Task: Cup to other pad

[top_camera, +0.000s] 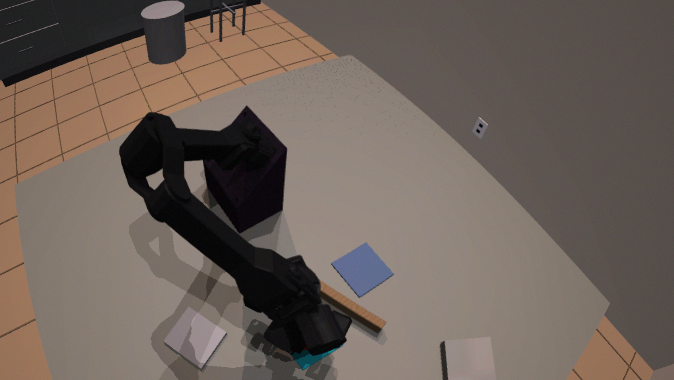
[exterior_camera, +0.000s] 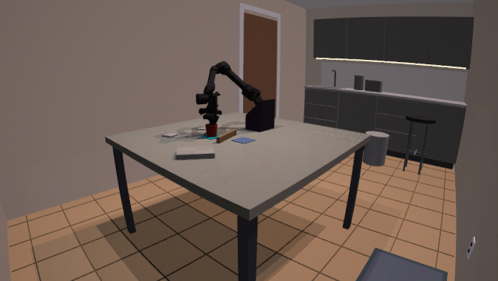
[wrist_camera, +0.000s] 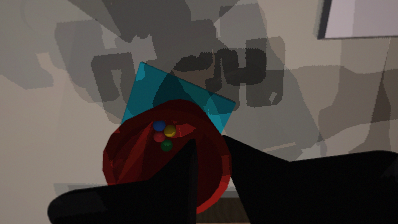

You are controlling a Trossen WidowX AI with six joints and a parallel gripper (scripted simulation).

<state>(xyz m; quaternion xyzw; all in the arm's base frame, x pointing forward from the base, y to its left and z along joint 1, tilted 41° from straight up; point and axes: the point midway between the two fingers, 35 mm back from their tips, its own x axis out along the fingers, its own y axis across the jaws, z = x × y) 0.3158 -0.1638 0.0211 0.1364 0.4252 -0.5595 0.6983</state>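
Wrist cam: red cup (wrist_camera: 150,160) w/ four marbles (wrist_camera: 164,134) upright on teal pad (wrist_camera: 150,90), jaws slightly parted, released.

From above, the arm covers the cup entirely and most of the teal pad (top_camera: 314,358). The wooden bar's (top_camera: 358,312) near end runs under the wrist. The grey slab (top_camera: 469,358) at the table's front edge is cut by the frame. In the wrist view, the fingers hide the cup's (wrist_camera: 131,155) near rim.
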